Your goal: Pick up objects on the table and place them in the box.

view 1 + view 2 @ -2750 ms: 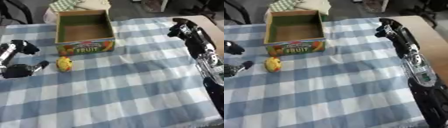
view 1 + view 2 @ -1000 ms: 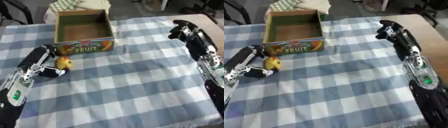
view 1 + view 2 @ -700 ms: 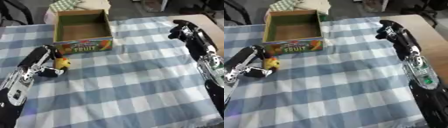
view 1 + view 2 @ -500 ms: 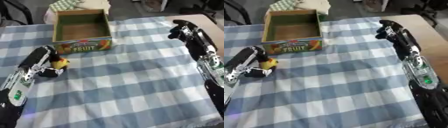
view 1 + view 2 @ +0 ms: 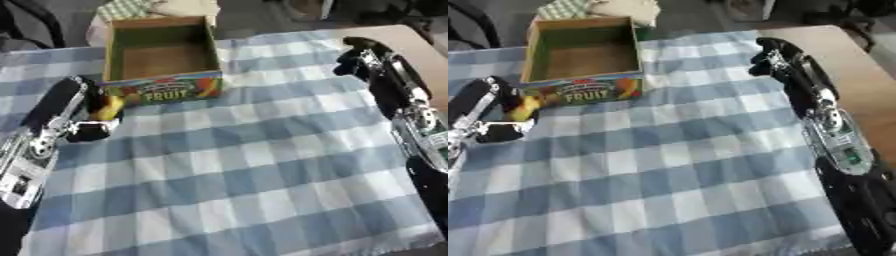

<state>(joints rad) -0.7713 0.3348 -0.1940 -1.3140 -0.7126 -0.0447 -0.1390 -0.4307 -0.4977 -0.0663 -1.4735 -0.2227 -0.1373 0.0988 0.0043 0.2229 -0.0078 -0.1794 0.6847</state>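
A small yellow toy fruit with a red patch (image 5: 109, 108) is held in my left hand (image 5: 84, 122), whose fingers and thumb curl round it, just in front of the box's left front corner. The cardboard fruit box (image 5: 161, 90), open-topped with a printed "FRUIT" front, stands at the back left of the checked cloth and shows a bare brown floor. My right hand (image 5: 353, 55) hovers at the far right edge of the cloth; its fingers curl downward with nothing in them.
A blue and white checked cloth (image 5: 254, 165) covers the table. A bare tan tabletop (image 5: 859, 75) shows at the right. A folded green checked cloth and a pale bundle (image 5: 157, 7) lie behind the box.
My left hand has closed on the yellow fruit and carried it up and back toward the box's front. The view has tilted a little. The right arm has stayed still.
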